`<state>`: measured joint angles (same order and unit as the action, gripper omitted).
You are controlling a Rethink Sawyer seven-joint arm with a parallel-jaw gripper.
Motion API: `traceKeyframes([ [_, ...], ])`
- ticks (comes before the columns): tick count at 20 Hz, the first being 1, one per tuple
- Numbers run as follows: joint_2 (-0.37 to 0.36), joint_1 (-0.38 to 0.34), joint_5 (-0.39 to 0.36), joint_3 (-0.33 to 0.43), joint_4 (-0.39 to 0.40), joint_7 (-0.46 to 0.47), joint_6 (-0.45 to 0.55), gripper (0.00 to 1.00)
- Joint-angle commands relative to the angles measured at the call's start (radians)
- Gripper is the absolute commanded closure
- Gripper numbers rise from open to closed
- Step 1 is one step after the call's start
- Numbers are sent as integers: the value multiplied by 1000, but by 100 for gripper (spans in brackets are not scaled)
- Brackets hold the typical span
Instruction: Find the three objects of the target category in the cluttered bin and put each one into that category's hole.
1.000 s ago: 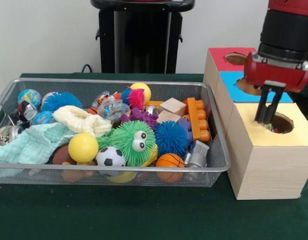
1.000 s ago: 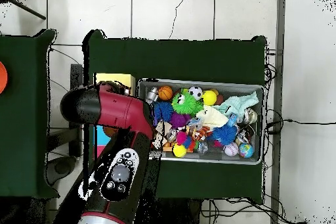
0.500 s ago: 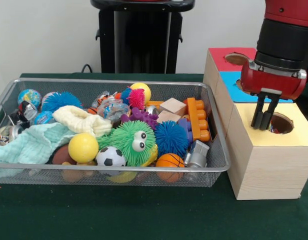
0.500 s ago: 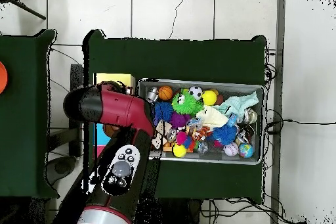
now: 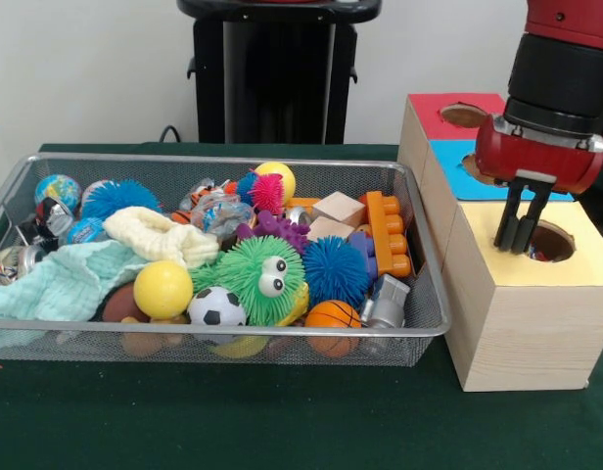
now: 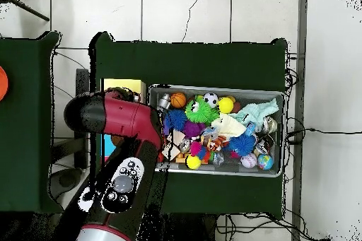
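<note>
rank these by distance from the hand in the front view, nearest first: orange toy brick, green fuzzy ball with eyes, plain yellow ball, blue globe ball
1. Orange toy brick, at the bin's right end, closest to the hand just left of the yellow hole.
2. Green fuzzy ball with eyes, mid-bin.
3. Plain yellow ball, left of centre, at the front.
4. Blue globe ball, far left corner.

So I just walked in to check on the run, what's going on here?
The red Sawyer arm has its gripper just left of the hole in the yellow section of the wooden sorting box, fingers close together, nothing visibly held. The mesh bin beside it is full of toys: a green fuzzy creature, a soccer ball, a yellow ball and orange blocks.
</note>
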<state>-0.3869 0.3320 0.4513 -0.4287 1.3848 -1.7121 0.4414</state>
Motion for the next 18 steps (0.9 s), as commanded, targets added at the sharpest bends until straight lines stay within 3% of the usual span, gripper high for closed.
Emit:
traceKeyframes([
  [1, 28, 32, -39, -9, -31, -228, 169, 100],
  [10, 29, 61, 2, 19, 33, -255, 119, 100],
  [18, 57, 49, 24, 82, 90, -256, 1, 100],
])
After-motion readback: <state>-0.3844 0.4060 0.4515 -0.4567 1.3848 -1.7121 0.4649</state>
